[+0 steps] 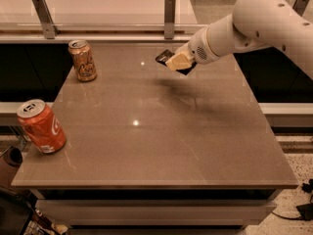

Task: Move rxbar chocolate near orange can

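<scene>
The rxbar chocolate (165,57) is a flat black bar held in my gripper (177,62), lifted above the back middle of the table; only its left end and a dark edge below the fingers show. The gripper's pale fingers (179,61) are shut on it. The orange can (82,60) stands upright at the table's back left, well to the left of the gripper.
A bright red can (41,126) stands at the table's front left edge. The brown table (161,131) has a glass rail with metal posts (169,10) along its back. My white arm (264,18) reaches in from the right.
</scene>
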You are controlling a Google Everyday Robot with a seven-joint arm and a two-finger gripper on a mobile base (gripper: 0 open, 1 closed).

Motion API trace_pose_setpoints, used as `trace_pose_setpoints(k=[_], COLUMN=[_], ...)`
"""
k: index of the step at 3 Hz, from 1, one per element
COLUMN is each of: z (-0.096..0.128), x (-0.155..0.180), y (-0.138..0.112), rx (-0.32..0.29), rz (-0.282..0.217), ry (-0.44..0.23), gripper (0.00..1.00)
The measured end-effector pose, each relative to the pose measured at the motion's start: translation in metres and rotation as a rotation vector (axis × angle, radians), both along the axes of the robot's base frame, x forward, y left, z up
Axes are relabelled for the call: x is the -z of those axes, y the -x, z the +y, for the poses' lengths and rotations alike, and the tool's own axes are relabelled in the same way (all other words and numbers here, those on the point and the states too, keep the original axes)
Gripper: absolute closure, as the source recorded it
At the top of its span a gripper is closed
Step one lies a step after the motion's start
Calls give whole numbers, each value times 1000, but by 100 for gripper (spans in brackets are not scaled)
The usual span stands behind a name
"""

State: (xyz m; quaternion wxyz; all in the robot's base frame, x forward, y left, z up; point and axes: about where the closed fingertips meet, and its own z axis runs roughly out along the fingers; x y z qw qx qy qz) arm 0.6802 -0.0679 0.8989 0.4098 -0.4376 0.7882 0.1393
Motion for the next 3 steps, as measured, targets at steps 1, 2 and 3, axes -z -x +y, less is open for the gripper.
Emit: trace_pose_setpoints(k=[1,2,3], z=[22,45,64], x=[-14,-24,-28], y=[8,12,5], rx=[-1,0,-7], rz=[-2,-2,-4], ry=[17,27,38], gripper=[100,100,100])
